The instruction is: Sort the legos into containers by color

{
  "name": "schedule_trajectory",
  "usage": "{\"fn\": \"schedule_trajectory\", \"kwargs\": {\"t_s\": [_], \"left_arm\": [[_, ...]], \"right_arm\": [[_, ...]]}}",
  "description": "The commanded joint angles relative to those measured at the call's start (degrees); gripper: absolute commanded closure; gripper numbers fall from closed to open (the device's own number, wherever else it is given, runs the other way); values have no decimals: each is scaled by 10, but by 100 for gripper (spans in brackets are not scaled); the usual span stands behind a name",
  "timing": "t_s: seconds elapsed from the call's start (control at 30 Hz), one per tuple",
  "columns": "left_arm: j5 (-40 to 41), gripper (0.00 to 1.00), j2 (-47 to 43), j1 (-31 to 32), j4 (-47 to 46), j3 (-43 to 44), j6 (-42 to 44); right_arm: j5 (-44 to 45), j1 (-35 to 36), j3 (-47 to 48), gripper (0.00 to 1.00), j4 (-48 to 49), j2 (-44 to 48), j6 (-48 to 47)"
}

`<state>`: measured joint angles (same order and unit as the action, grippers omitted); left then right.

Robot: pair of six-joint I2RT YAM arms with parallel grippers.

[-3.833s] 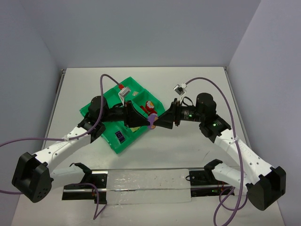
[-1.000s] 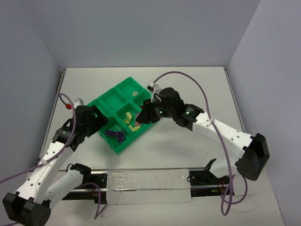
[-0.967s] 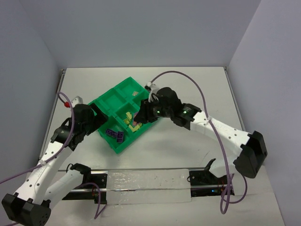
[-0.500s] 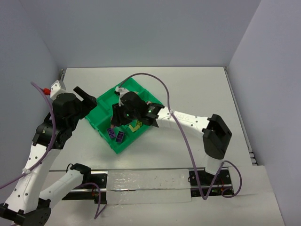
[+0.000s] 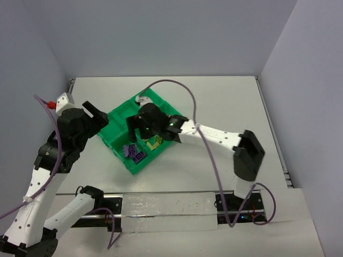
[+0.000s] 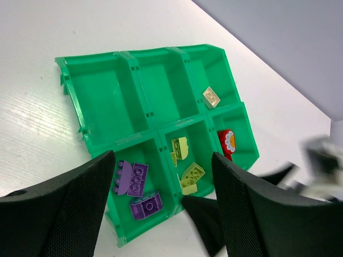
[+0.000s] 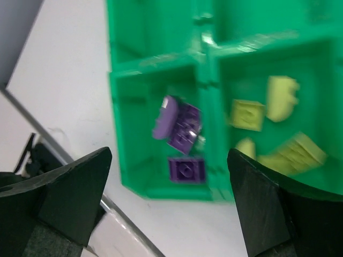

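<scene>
With the purple bricks [image 7: 182, 134] binned and the right gripper [image 7: 169, 155] and left gripper [image 6: 162, 156] both open and empty, the next move likely draws the right arm back from the tray.

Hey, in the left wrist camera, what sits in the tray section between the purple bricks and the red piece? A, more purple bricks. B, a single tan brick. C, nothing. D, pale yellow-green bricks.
D: the pale yellow-green bricks lie in the middle compartment of the green tray, in the same row as the purple bricks on one side and the red piece on the other.
</scene>
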<state>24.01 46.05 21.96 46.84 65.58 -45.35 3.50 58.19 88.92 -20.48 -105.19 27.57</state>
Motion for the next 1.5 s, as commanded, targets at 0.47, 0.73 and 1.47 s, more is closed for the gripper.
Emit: {"fn": "schedule_trajectory", "kwargs": {"t_s": [0.47, 0.73, 1.47], "left_arm": [[-22, 16, 4, -2, -32, 19, 48], [-14, 15, 8, -3, -32, 17, 52], [-20, 14, -4, -3, -28, 21, 34]], "right_arm": [[263, -260, -336, 0, -135, 551, 22], [260, -272, -353, 0, -142, 580, 39], [214, -273, -340, 0, -145, 562, 49]]}}
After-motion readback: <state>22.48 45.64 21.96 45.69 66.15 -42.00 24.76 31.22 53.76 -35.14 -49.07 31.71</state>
